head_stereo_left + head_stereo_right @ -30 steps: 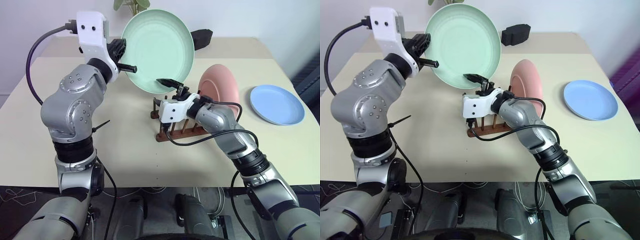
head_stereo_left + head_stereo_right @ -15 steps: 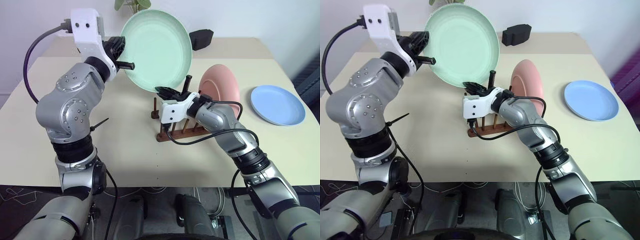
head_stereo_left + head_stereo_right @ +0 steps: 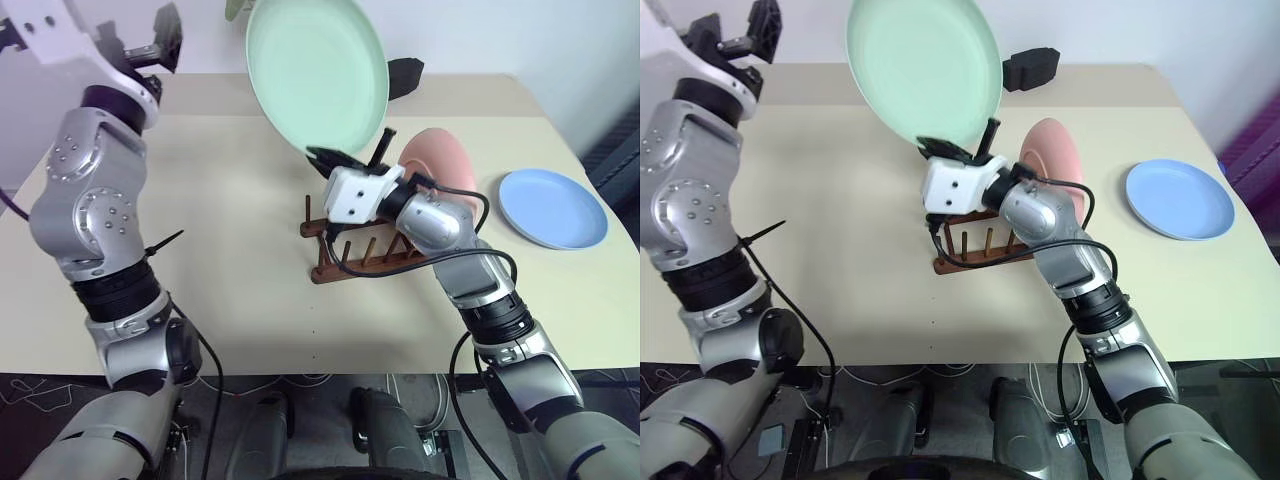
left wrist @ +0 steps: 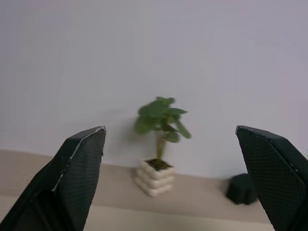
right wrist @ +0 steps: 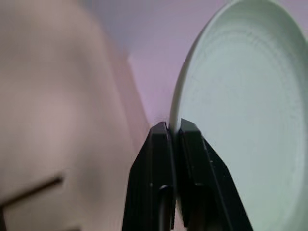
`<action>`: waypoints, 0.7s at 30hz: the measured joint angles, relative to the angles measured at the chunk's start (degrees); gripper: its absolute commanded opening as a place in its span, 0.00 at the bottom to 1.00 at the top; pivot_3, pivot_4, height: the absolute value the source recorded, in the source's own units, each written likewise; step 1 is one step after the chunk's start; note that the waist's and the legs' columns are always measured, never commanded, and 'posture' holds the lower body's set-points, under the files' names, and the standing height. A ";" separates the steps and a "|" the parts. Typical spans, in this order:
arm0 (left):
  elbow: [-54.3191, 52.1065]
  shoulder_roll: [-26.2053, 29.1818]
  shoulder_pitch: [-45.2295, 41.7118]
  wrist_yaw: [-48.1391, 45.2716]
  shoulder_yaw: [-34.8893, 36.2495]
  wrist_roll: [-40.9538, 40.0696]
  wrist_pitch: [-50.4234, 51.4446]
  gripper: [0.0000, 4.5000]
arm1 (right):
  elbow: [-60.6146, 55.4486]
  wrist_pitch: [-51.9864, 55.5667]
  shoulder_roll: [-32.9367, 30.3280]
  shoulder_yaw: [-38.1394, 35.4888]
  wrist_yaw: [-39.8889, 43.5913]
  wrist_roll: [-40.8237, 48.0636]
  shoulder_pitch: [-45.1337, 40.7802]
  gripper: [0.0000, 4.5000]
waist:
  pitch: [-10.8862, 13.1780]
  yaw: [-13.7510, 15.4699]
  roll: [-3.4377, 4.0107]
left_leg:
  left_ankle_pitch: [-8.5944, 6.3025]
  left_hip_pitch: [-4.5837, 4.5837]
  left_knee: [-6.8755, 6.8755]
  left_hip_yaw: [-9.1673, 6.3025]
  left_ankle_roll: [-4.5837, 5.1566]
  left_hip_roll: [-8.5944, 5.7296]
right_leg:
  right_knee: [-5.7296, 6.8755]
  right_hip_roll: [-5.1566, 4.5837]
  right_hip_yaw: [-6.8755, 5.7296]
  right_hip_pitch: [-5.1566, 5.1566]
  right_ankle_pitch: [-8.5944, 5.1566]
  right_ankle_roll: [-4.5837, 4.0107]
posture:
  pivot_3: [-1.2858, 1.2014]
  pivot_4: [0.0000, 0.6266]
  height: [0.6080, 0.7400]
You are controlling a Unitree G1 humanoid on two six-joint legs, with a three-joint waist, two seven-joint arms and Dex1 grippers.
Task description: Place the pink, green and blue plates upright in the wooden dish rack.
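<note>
The mint green plate (image 3: 315, 70) stands nearly on edge in the air above the wooden dish rack (image 3: 360, 255). My right gripper (image 3: 350, 155) is shut on its lower rim, and the pinch shows close up in the right wrist view (image 5: 173, 127). My left gripper (image 3: 735, 30) is raised at the far left, well clear of the plate, open and empty, its fingers (image 4: 79, 168) spread wide. The pink plate (image 3: 445, 165) stands upright at the right end of the rack. The blue plate (image 3: 553, 207) lies flat on the table to the right.
A black block (image 3: 405, 75) sits at the back of the beige table (image 3: 230, 200), behind the green plate. A small potted plant (image 4: 159, 144) stands against the back wall. The blue plate lies close to the table's right edge.
My left gripper opened, let go of the green plate and swung up and to the left. My right gripper shut on the plate's lower rim and lifted it a little.
</note>
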 measured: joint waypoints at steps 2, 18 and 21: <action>1.32 1.96 2.53 -2.77 0.26 -0.14 -2.25 0.99 | -2.80 3.02 0.88 -2.74 2.23 6.34 -1.00 0.00 | 0.00 0.02 0.00 | 0.00 0.00 0.01 -0.01 0.00 0.00 | 0.00 0.00 -0.01 0.00 0.00 0.00 | 0.52 0.24 0.99; -12.03 15.18 35.82 -42.58 -13.38 -11.91 -5.79 0.99 | -25.99 48.69 -7.43 -31.09 6.32 76.58 12.58 0.00 | 0.04 -0.02 0.19 | -0.12 0.04 -0.05 0.03 0.21 0.16 | -0.08 -0.01 0.07 0.04 -0.10 -0.29 | 0.52 0.24 0.99; -12.27 16.20 36.92 -44.62 -14.40 -12.60 -4.89 0.99 | -26.02 51.19 -8.06 -32.59 3.19 85.69 12.90 0.00 | 0.04 0.21 0.18 | -0.11 0.03 0.02 0.09 0.23 0.16 | -0.08 0.02 0.05 0.05 -0.09 -0.33 | 0.52 0.24 0.99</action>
